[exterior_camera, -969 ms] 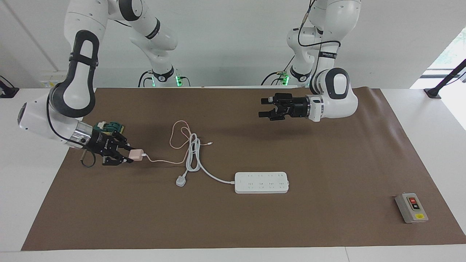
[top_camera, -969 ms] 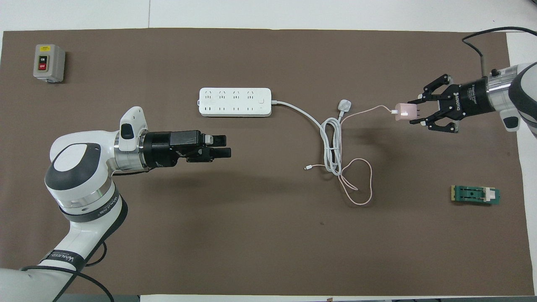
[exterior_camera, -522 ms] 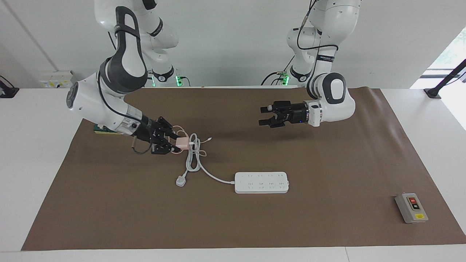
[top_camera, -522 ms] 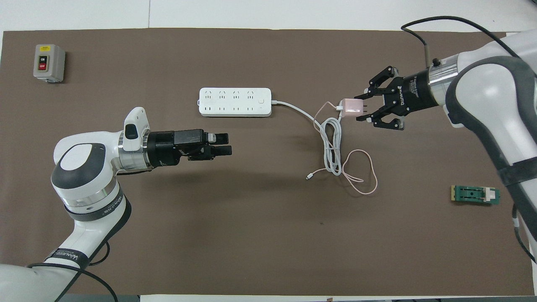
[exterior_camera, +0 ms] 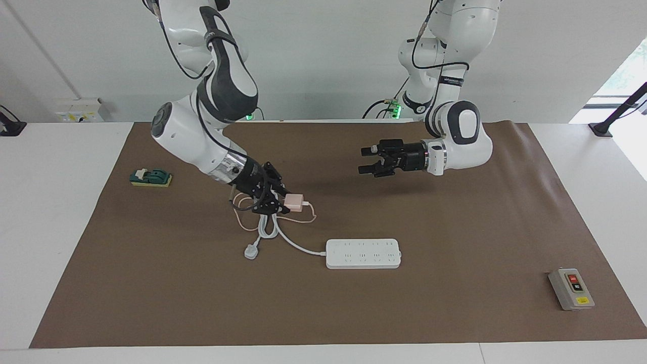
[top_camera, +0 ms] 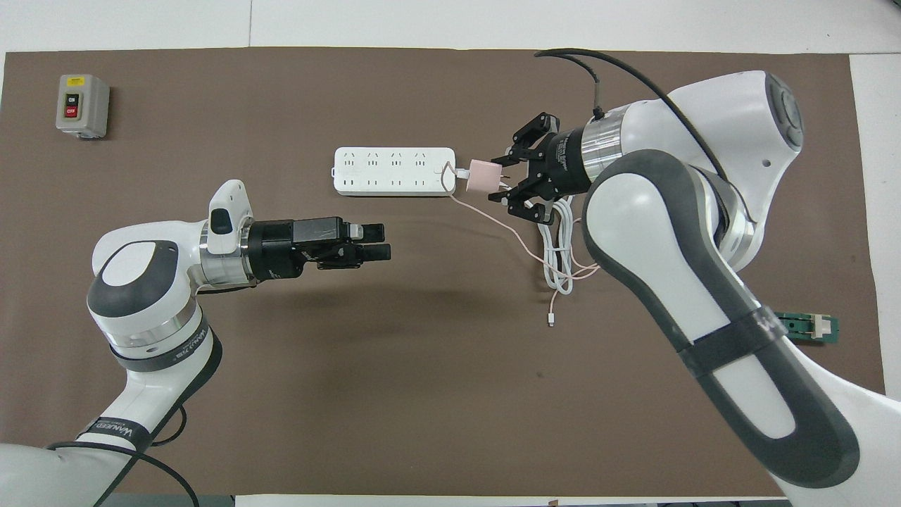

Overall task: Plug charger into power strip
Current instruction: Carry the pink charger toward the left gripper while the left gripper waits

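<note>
Right gripper: clamped on the charger, up in the air over the coiled white cord of the power strip.
Charger: pink cube gripped sideways, its thin pink cable trailing down to the mat in loops beside the white cord; in the overhead view the cube appears just at the cord end of the power strip, not plugged in.
Power strip: flat on the mat, sockets up, near the middle of the table.
Left gripper: fingers apart, holding nothing, waiting above bare mat.
Switch box: at the left arm's end.
Green part: at the right arm's end.
</note>
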